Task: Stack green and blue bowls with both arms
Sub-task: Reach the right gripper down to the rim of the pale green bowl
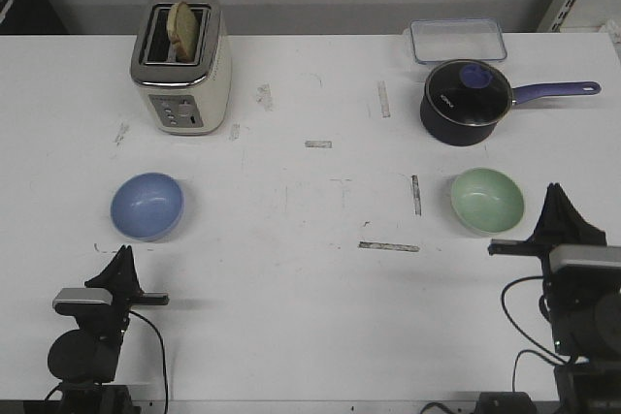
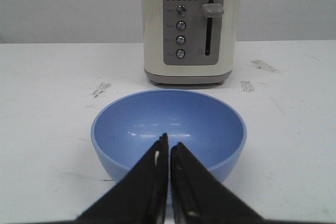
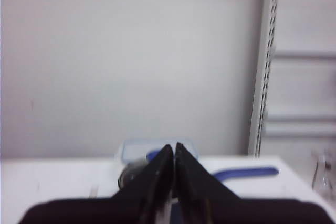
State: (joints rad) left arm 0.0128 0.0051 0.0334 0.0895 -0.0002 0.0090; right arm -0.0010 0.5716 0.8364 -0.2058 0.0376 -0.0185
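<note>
Blue bowl (image 1: 147,206) lower left, green bowl (image 1: 487,200) right; left gripper (image 2: 169,148) and right gripper (image 3: 174,150) pinched narrow, empty.

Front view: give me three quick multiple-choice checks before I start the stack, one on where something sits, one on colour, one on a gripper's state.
1. Where does the blue bowl sit?
A. In front of the toaster, on the left arm's side
B. Beside the saucepan
C. Inside the green bowl

2. What colour is the bowl in front of the saucepan?
A. Red
B. Pale green
C. Blue

3. How is the left gripper set?
A. Wide open around the bowl's rim
B. Shut on a lid
C. Closed, holding nothing

Answers:
1 A: the front view shows it on the table just ahead of the toaster, far from the green bowl.
2 B: the mint bowl lies nearest the pan, on the right.
3 C: the left wrist view shows the fingers together with the bowl beyond them.
</note>
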